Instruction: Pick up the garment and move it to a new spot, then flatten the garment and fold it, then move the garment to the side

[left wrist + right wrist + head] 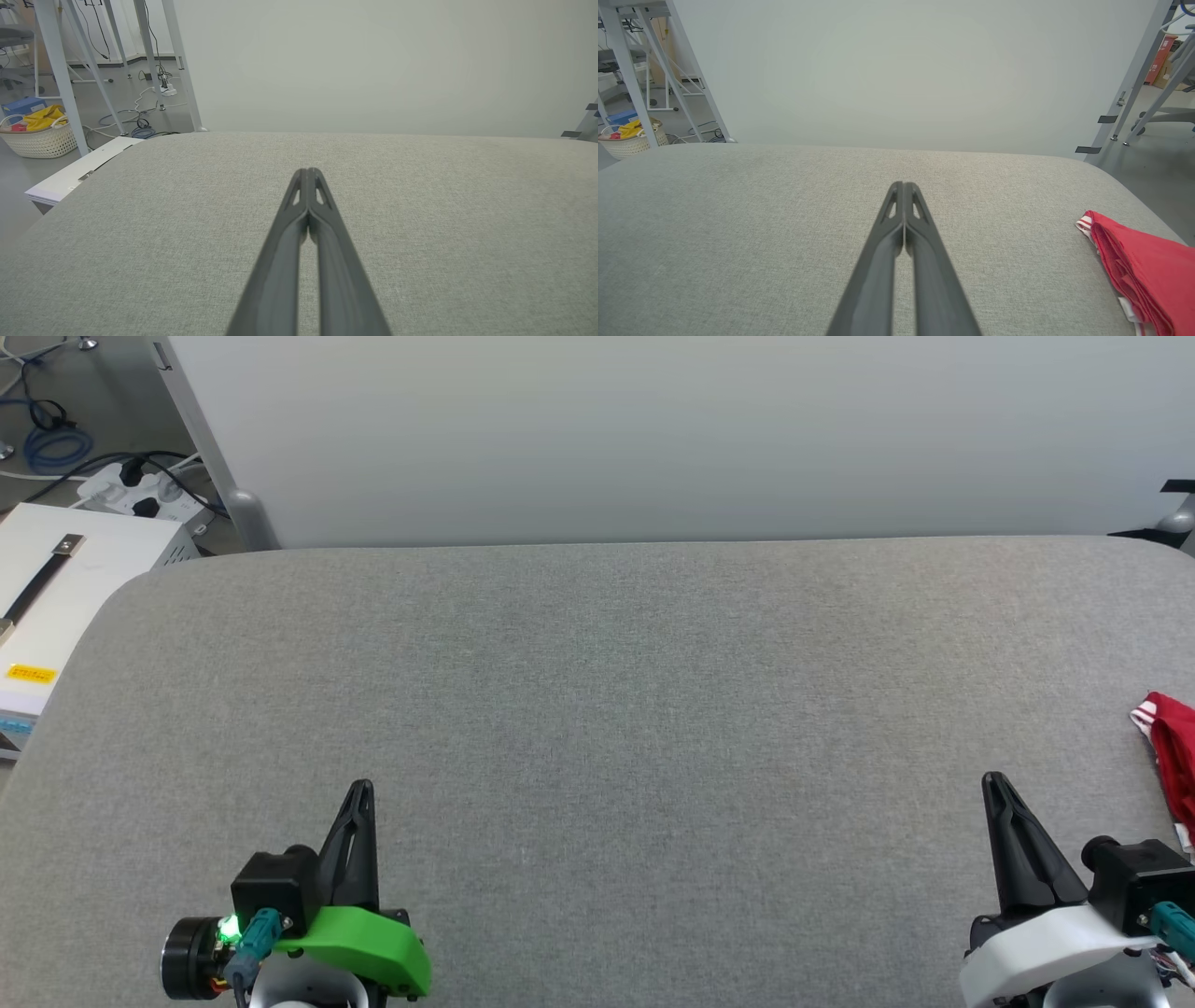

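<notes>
The garment (1174, 756) is a bright red folded bundle with white and striped trim, lying at the right edge of the grey padded table (597, 709); part of it runs out of the head view. In the right wrist view the garment (1143, 270) lies at the lower right, clear of the fingers. My right gripper (992, 782) (903, 185) is shut and empty, a short way left of the garment. My left gripper (360, 788) (307, 171) is shut and empty near the table's front left.
A pale wall panel (653, 429) stands behind the table. A white box (56, 588) sits off the left edge, with cables and a power strip (140, 495) on the floor. A laundry basket (39, 135) stands beyond metal frame legs (58, 70).
</notes>
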### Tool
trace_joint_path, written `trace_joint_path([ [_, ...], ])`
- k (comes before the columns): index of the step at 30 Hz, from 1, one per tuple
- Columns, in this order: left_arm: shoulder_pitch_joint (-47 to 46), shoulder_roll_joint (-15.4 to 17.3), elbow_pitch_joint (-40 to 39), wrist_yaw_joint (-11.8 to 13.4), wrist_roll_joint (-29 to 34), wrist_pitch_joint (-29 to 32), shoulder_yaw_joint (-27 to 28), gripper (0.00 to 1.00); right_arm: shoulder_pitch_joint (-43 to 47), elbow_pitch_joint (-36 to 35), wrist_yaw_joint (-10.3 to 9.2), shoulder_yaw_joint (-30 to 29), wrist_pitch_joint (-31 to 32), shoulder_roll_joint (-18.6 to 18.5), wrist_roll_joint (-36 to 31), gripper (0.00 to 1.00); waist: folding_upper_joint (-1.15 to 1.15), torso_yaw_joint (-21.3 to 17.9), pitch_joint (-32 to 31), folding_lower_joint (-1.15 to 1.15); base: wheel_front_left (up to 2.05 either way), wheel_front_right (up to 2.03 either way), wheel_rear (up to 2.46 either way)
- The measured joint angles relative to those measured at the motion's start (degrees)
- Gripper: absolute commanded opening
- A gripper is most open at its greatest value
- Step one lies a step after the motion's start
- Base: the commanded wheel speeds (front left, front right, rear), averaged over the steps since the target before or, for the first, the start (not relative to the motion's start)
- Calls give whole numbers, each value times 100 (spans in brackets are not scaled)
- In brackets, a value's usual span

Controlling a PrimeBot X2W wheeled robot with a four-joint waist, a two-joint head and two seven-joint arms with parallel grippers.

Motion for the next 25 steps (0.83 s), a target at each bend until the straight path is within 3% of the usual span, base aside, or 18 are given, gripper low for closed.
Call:
trace_joint_path([
  [25, -2, -107, -182, -37, 286, 304, 148, 0, -133, 236, -1, 68, 62, 0, -129, 0, 0, 13, -15, 0, 0, 0, 0],
])
